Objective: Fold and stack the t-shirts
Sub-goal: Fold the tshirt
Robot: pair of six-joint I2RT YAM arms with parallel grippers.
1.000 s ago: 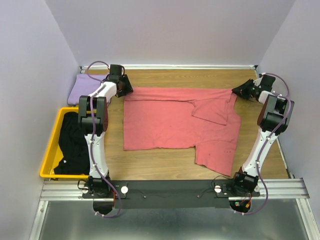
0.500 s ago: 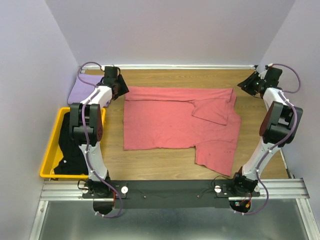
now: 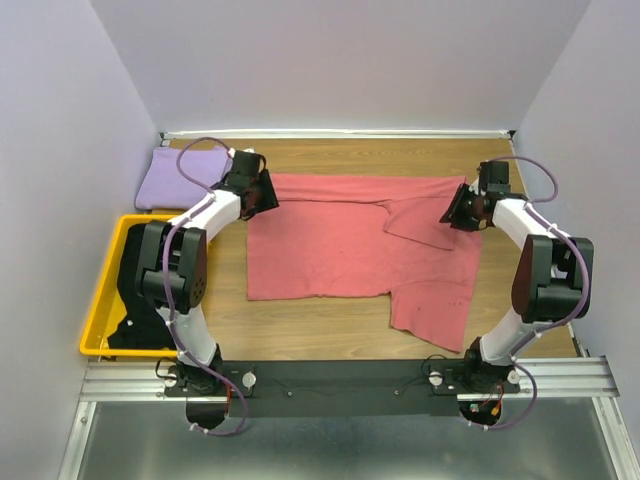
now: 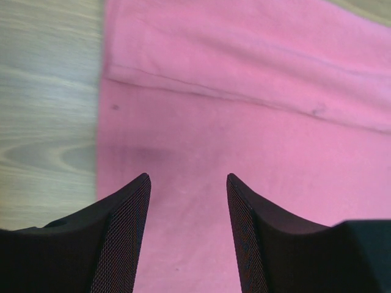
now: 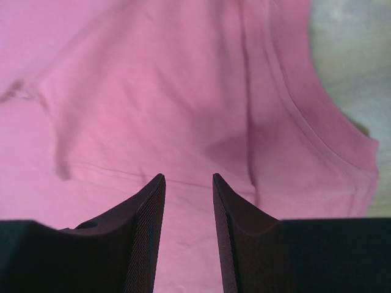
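- Shirts heaped in the yellow bin (image 3: 98,300), the black t-shirts (image 3: 145,285), lie left of the salmon-pink t-shirt (image 3: 330,245).
- That salmon-pink t-shirt lies spread on the wooden table (image 3: 330,335).
- Over its far left corner, the left gripper (image 4: 188,178) has its fingers parted, grasping nothing.
- Over its far right sleeve, the right gripper (image 5: 188,177) is likewise parted.
- Beyond its far left corner lies the folded lavender-purple t-shirt (image 3: 175,180).

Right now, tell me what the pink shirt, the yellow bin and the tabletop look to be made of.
Pink shirt: soft knit cloth, likely cotton jersey, matte; it creases and shows stitched hems.
Yellow bin: seemingly hard plastic, smooth; a straight rigid rim in one even colour.
Tabletop: wood or wood-look laminate, smooth satin finish; grain lines show, but which of the two cannot be told.
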